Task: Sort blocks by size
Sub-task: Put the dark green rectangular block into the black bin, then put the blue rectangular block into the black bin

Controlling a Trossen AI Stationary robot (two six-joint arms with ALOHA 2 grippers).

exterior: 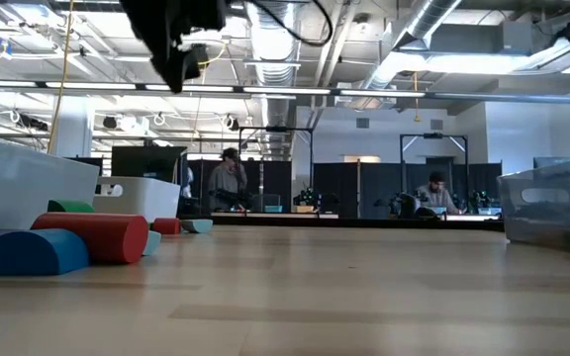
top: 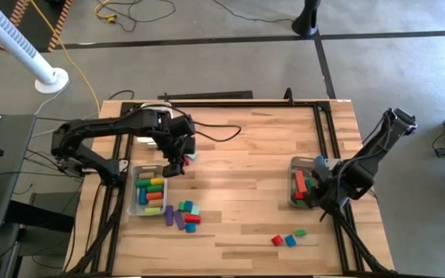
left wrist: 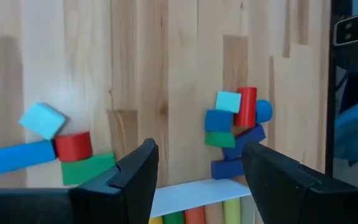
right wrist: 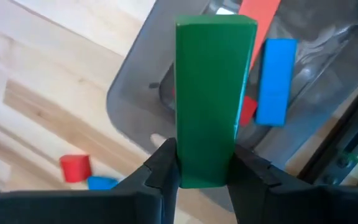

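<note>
Only up close: green bar [right wrist: 211,99] between right fingers [right wrist: 166,163].

Two dark jointed arms trailing black cables.

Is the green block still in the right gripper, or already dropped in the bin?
Held. In the right wrist view the right gripper pinches the green block between both fingers, above the clear bin.

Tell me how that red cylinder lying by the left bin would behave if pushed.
The red cylinder lies on its side, so it would probably roll across the table. It looks rigid and likely light. The teal block beside it might stop it.
</note>
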